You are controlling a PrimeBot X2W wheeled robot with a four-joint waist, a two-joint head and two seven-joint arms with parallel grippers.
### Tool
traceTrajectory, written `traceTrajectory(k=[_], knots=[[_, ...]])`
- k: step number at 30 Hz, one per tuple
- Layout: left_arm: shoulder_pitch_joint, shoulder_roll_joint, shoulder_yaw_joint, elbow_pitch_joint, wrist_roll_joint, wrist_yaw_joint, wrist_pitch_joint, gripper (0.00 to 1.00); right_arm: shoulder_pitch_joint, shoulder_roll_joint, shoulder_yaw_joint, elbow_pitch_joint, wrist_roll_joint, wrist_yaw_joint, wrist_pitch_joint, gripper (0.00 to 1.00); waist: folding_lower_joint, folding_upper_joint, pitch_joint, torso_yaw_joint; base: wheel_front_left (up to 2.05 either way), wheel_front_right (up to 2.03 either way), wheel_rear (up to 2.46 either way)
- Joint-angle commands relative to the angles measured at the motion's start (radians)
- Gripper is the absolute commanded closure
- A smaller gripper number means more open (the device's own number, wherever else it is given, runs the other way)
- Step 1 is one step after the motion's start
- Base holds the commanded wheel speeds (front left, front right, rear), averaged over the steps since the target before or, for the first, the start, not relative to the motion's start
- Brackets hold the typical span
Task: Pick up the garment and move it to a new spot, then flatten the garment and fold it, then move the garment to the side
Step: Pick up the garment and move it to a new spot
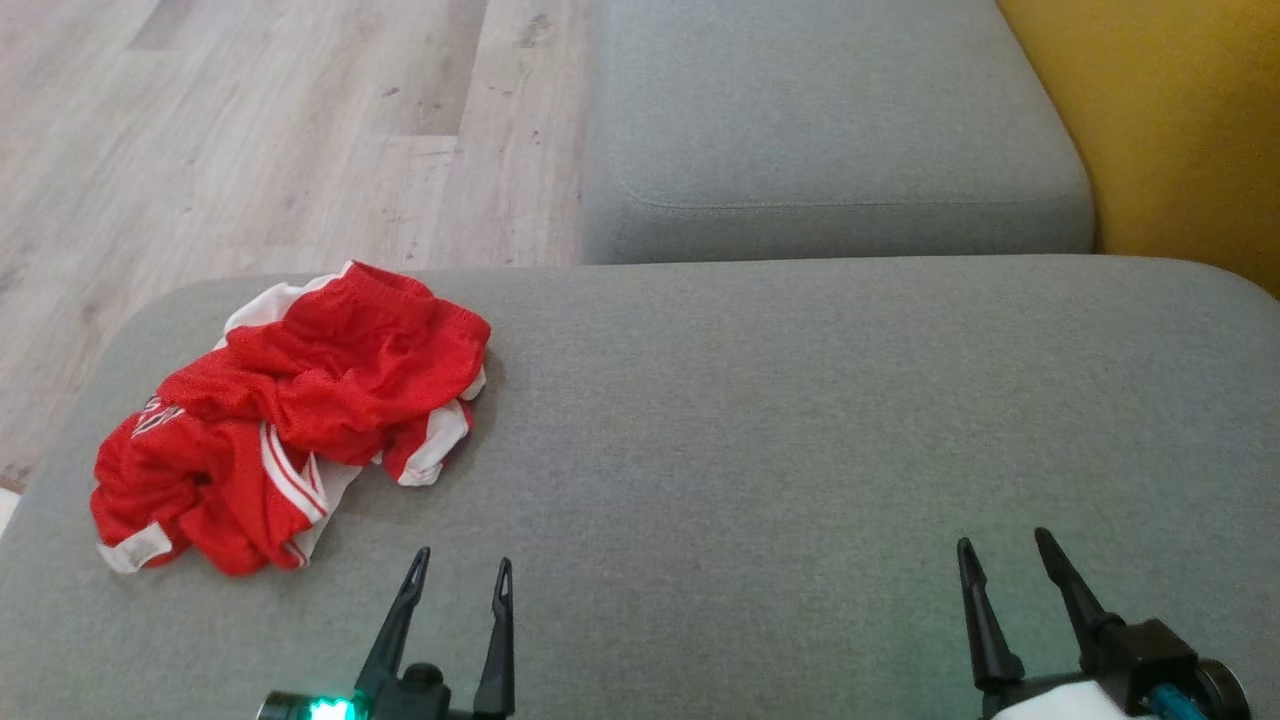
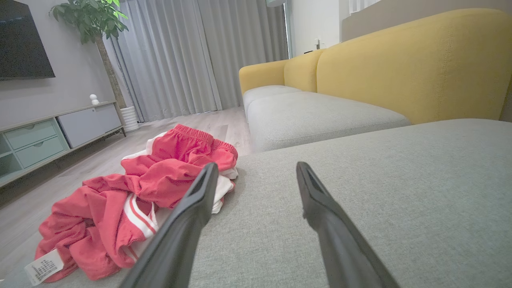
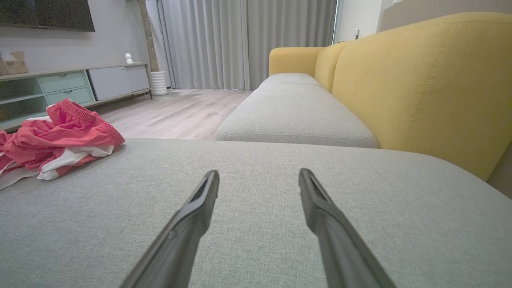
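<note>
1. Garment (image 1: 300, 400) (image 2: 172, 160) (image 3: 60, 132): red mesh sports piece with white side stripes and white trim, lying crumpled in a loose heap. It is resting on the left part of the seat, near the seat's far left corner and close to its left edge. A white sewn-in label (image 2: 44, 266) is showing at the near end of the heap.
2. Sofa seat (image 1: 800, 450) (image 2: 400, 192) (image 3: 80, 224): wide grey woven-fabric cushion, carrying the garment.
3. Left gripper (image 1: 464, 558) (image 2: 257, 166): two long dark fingers standing apart and holding nothing. It is hovering low over the seat, just beside the near right edge of the garment. In the left wrist view one finger is overlapping the cloth, and whether it is touching cannot be told.
4. Right gripper (image 1: 1002, 538) (image 3: 259, 172): its fingers are likewise standing apart and holding nothing, hanging over bare grey fabric well apart from the garment.
5. Second grey seat cushion (image 1: 830, 120) (image 2: 312, 116) (image 3: 296, 116): adjoining the far side of the seat.
6. Mustard-yellow upholstered backrest (image 1: 1170, 120) (image 2: 420, 64) (image 3: 420, 88): running along the right.
7. Pale wood-plank floor (image 1: 250, 130) (image 3: 180, 112): lying beyond the seat on the left.
8. Grey pleated curtains (image 2: 180, 60) (image 3: 240, 40), a low pale-green cabinet (image 2: 48, 136) (image 3: 80, 84), a dark wall television (image 2: 22, 40) (image 3: 44, 14) and a leafy potted plant (image 2: 94, 16): standing across the room.
</note>
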Motion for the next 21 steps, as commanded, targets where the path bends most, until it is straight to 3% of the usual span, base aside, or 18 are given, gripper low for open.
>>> traceTrajectory(k=[1, 7, 15, 21], knots=[[-0.056, 0.001, 0.036, -0.024, 0.01, 0.004, -0.011, 0.0, -0.038, -0.01, 0.017, -0.026, 0.01, 0.005, -0.014, 0.0, 0.0, 0.0, 0.0, 0.014, 0.0, 0.0, 0.0], [-0.072, 0.004, 0.038, -0.011, 0.014, 0.005, -0.011, 0.0, -0.03, -0.01, 0.022, -0.023, 0.023, 0.005, -0.014, 0.0, 0.0, 0.0, 0.005, 0.114, 0.0, 0.0, 0.0], [-0.078, 0.023, 0.056, -0.015, 0.014, 0.011, -0.011, 0.0, -0.034, -0.01, 0.039, -0.027, 0.04, 0.005, -0.014, 0.0, 0.0, 0.0, 0.03, 0.323, 0.0, 0.0, 0.0], [-0.074, 0.019, 0.104, -0.066, 0.006, 0.06, -0.011, 0.0, -0.097, -0.01, 0.087, -0.015, 0.023, 0.005, -0.014, 0.0, 0.0, 0.0, 0.096, 0.391, 0.0, 0.0, 0.0]])
